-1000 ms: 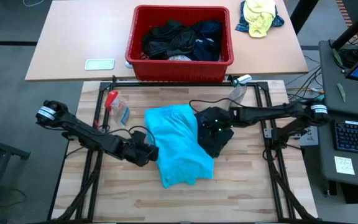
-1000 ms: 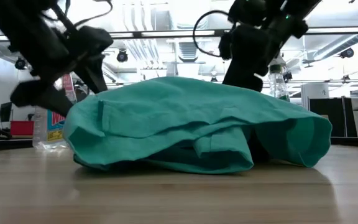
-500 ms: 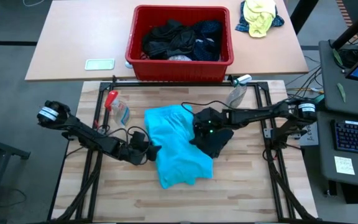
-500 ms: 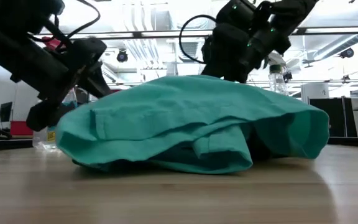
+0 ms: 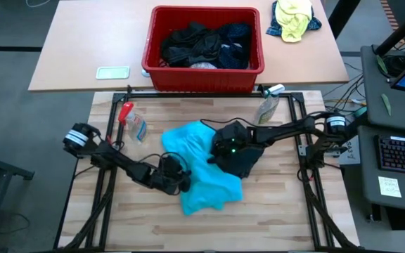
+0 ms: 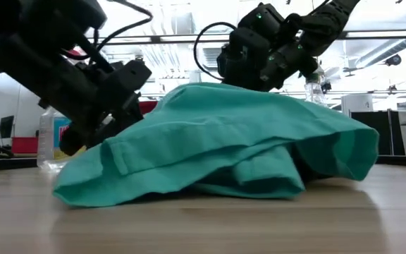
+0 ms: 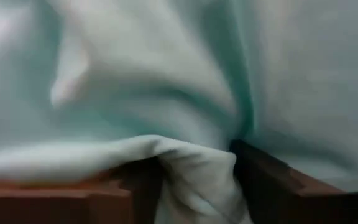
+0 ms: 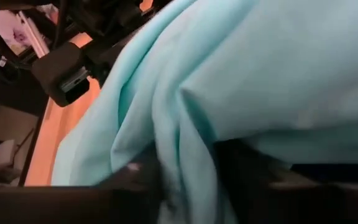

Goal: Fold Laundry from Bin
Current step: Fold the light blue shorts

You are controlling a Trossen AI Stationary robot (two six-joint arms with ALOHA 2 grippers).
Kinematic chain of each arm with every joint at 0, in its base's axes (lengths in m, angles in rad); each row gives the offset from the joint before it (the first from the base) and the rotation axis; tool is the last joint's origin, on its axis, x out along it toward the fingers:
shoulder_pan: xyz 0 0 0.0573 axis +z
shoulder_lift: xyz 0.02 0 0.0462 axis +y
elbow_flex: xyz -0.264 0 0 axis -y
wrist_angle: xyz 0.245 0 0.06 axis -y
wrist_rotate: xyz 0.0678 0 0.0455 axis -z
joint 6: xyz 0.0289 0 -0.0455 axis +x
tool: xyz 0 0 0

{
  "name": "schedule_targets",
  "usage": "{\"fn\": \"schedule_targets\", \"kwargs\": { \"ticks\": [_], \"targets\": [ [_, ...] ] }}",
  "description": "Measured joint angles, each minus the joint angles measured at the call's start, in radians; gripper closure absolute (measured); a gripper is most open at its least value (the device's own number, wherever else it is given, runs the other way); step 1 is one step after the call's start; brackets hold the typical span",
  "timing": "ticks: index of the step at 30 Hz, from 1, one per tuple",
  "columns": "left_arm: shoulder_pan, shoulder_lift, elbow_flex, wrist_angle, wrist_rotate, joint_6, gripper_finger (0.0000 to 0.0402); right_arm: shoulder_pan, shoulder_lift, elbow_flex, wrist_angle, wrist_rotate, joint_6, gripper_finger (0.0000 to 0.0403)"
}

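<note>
— Turquoise cotton, soft stuff; the turquoise shirt (image 5: 206, 169) lies bunched in the middle of the wooden surface (image 5: 273, 218), nearest us. See the left gripper (image 5: 178, 181)? Its fingers are pinched on a fold of the cloth at the shirt's left edge.

— And the right gripper (image 5: 223, 149)?

— It sits on the shirt's right side. From its wrist view the cloth drapes over the fingers and a fold runs between them, so I take it to be gripping too.

— So it's spreading or folding?

— Looks like the start of a fold, I'd say. To do it well, both grips should lift together and keep the fabric taut between them, or the hem will drag and bunch underneath. Low and slow, then lay it flat before letting go.

— There's a plastic bottle (image 5: 266, 110) just beyond the right arm.

— Yes, worth keeping the elbow clear of it. Farther back, the red bin (image 5: 204, 79) stands on the other table with the dark laundry (image 5: 202, 43) heaped inside, waiting its turn.
</note>
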Motion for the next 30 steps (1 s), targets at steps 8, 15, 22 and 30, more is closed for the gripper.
{"fn": "schedule_targets", "kwargs": {
  "ticks": [8,15,22,30],
  "targets": [
    [-0.066,-0.054,-0.017,0.004,-0.135,0.020,0.0389,0.023,-0.072,0.000,-0.010,-0.061,-0.023,0.0391],
    [-0.198,-0.219,-0.018,-0.006,-0.230,0.133,0.0390,0.047,-0.224,-0.001,-0.087,-0.063,-0.056,0.0392],
    [-0.261,-0.332,0.070,-0.055,-0.303,0.382,0.0395,0.066,-0.341,-0.001,-0.058,-0.061,-0.059,0.0393],
    [-0.271,-0.364,0.264,-0.384,-0.300,0.415,0.0394,0.066,-0.415,-0.001,-0.185,0.044,-0.078,0.0393]
  ]
}}
